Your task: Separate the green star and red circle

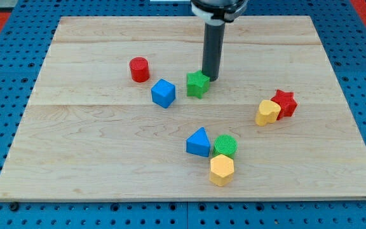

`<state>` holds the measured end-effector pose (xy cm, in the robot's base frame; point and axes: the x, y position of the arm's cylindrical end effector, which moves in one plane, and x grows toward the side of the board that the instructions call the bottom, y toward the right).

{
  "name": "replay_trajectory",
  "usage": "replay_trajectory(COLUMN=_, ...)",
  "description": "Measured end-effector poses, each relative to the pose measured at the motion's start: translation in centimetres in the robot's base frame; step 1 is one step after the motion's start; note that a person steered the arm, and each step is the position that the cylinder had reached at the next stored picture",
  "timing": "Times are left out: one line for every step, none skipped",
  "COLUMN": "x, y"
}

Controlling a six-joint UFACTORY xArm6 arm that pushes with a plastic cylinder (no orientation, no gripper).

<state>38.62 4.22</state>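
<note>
Green star (197, 83) shown at board centre, red circle (139, 69) well apart toward view's left. No fingers fitted; my tip (210, 78) placed just beside star's right. Risk: star driven into blue cube (163, 93) if pushed leftward.

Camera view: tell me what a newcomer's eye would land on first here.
First, the dark rod coming down from the view's top, my tip right beside the green star, on its upper right. Next, the red circle standing alone toward the upper left, the blue cube between them. Two tight clusters sit lower: blue triangle, green circle, yellow hexagon.
</note>
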Motion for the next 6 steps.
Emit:
replay_trajectory(x=0.6, y=0.0)
replay_trajectory(x=-2.4, y=-0.2)
replay_trajectory(x=-2.5, y=-3.4)
replay_trajectory(x=0.5, y=-2.8)
replay_trajectory(x=1.8, y=-1.4)
replay_trajectory(x=0.9, y=3.5)
